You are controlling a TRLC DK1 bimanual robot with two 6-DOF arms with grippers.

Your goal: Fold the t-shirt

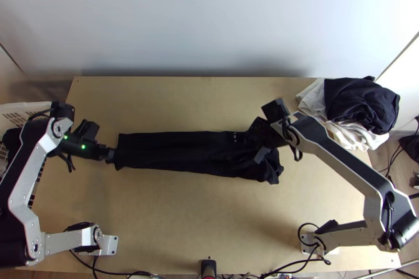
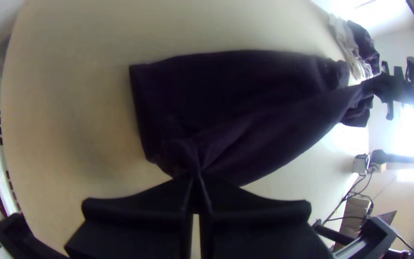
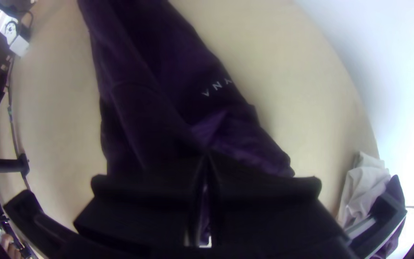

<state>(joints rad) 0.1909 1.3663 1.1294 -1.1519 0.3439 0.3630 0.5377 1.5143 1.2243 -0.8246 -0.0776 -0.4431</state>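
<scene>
The black t-shirt (image 1: 173, 152) lies as a long, narrow folded strip across the middle of the table, bunched at its right end. At its left end my left gripper (image 1: 110, 155) is shut on the edge of the cloth. In the left wrist view, folds in the t-shirt (image 2: 245, 105) gather at the left gripper (image 2: 197, 176). My right gripper (image 1: 266, 136) is over the bunched right end. The right wrist view shows the right gripper (image 3: 207, 158) shut on the t-shirt (image 3: 144, 96), beside a rumpled part and near white lettering.
A pile of dark and white clothes (image 1: 361, 102) lies at the table's far right corner. A white basket (image 1: 26, 107) stands beyond the left edge. Bare table (image 1: 194, 216) extends in front of the t-shirt, with cables along the near edge. A wall rises behind the table.
</scene>
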